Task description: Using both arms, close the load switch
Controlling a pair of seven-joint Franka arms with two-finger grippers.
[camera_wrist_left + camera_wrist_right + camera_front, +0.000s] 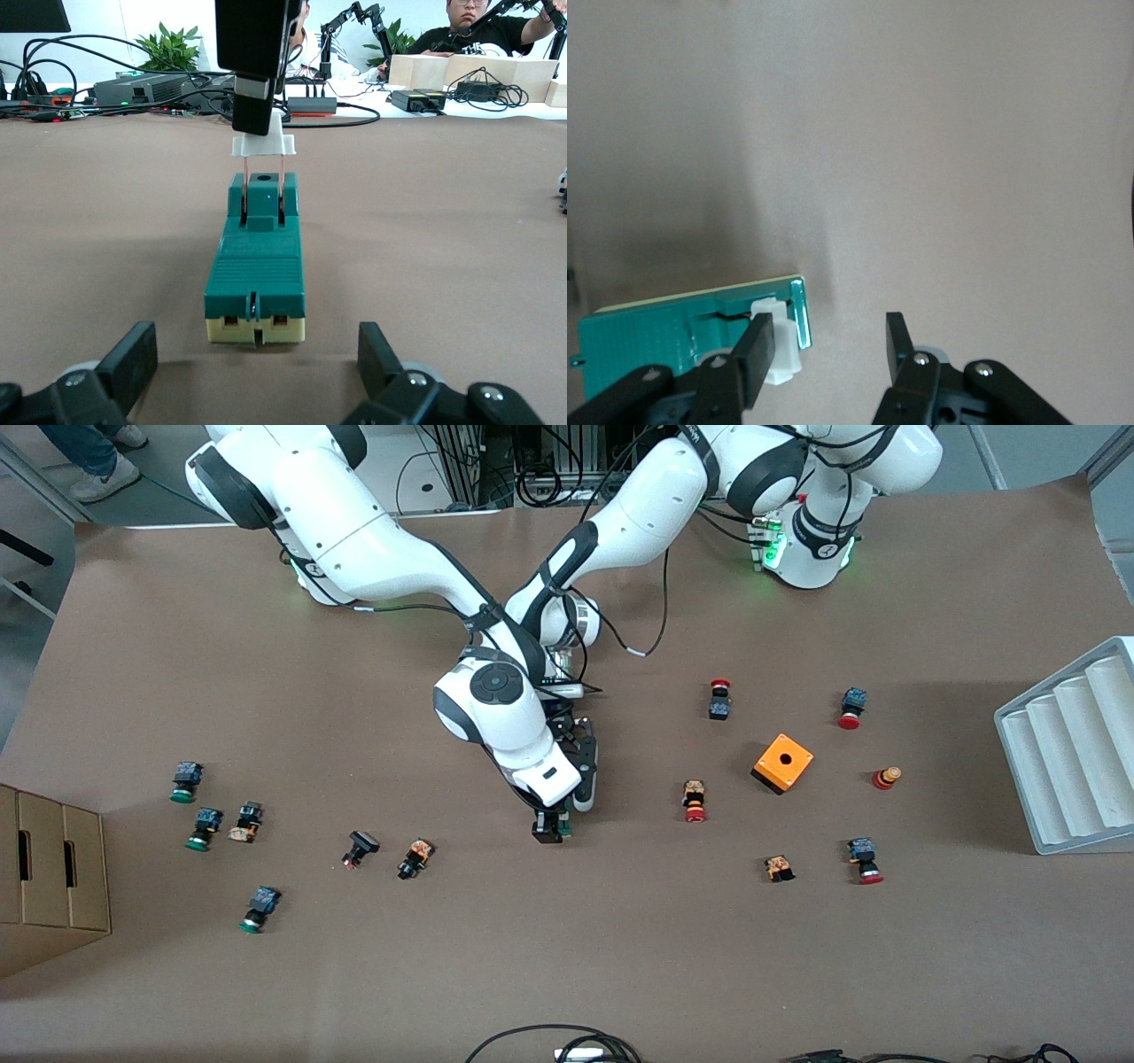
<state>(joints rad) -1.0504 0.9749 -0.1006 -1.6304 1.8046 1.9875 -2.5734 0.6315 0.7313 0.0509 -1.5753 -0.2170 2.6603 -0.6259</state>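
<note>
The load switch (255, 274) lay flat near the middle of the brown surface (567, 957), with push buttons scattered toward both ends and the orange box (783, 762) toward the left arm's end. Its white sliding piece (258, 146) stood raised above the green body. Two thin metal blades (281, 181) ran down from it into the slots, so the switch was not yet closed.

The right gripper (828, 341) was directly over the end of the switch that carries the slider. Its jaws stood apart and clasped nothing. One finger (757, 354) was at the white piece, apparently resting on top of it, while the other finger was clear of the switch, over bare surface.

The left gripper (255, 341) sat low at the cream-coloured end of the switch, aimed along its length. Its jaws were spread wide and empty, one on either side of the body's line, and neither touched the body.

The step in hand looked like the closing push itself, with the right arm placed to drive the slider down and the left arm placed to steady the body. The next move probably called for the left jaws to close in on the green body so that it could not skid or tip. The right finger would then need to press straight down along the blades, because an off-centre push could cock the white piece in its slots.
</note>
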